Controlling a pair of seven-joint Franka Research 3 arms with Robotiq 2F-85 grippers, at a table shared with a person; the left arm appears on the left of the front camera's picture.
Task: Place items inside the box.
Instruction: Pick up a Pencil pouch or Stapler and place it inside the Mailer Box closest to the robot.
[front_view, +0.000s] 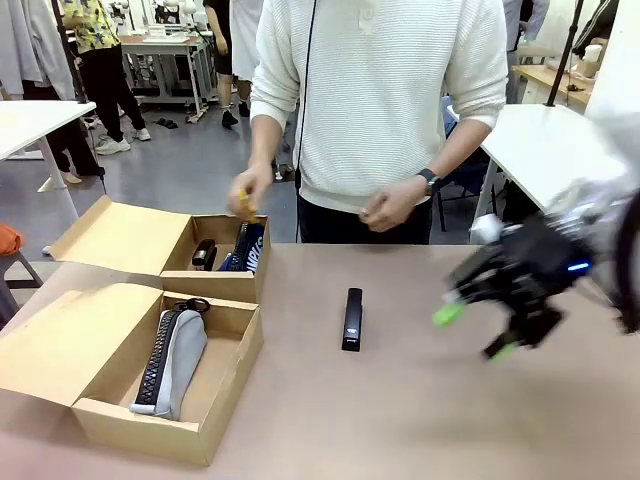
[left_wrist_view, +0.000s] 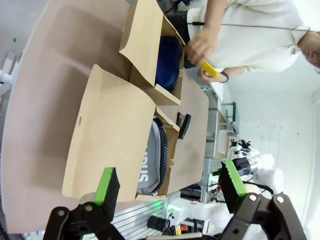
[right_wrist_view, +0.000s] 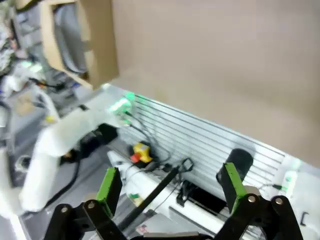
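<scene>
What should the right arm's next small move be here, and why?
Probably swing the right gripper left, over the black stapler. Its jaws stand open and empty, and that stapler lies alone on the table, outside both boxes, between the gripper and them. The person's hand already has the yellow utility knife by the far box.

My right end effector (right_wrist_view: 170, 182), fingers spread wide apart.
I see the brown table (right_wrist_view: 215, 65) higher in frame, a cardboard box (right_wrist_view: 97, 45) at upper left with a grey case (right_wrist_view: 67, 35) inside, and a blurred white arm (right_wrist_view: 60, 145) lower left.
</scene>
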